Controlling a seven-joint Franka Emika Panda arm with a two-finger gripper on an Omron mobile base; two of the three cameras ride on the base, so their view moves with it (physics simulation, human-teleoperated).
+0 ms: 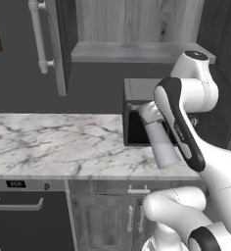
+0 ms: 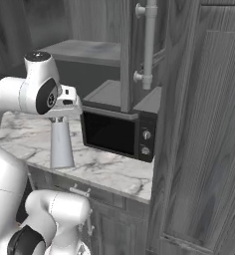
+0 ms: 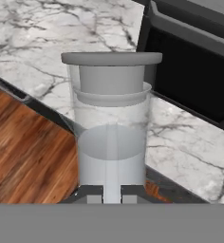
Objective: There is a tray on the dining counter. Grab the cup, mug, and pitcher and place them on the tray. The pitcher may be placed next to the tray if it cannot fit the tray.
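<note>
Pitcher (image 1: 162, 147) hangs clamped in fingers (image 3: 96, 194), just beside the microwave (image 2: 120, 132).

Lighting's flat and soft everywhere, typical render, no obvious single source. The marble worktop (image 1: 63, 142) is the brightest patch in the left base view, while the cabinets toward 6 o'clock sit dim and murky. The microwave (image 2: 117, 132) door is near black with barely any reflection. Shadows are faint. Everything looks a bit soft and low-res, edges slightly smeared. In the hand view the translucent pitcher (image 3: 111, 123) is crisp enough, with no glare, and the wood floor (image 3: 23, 152) at 8 o'clock looks warm and evenly lit.
</note>
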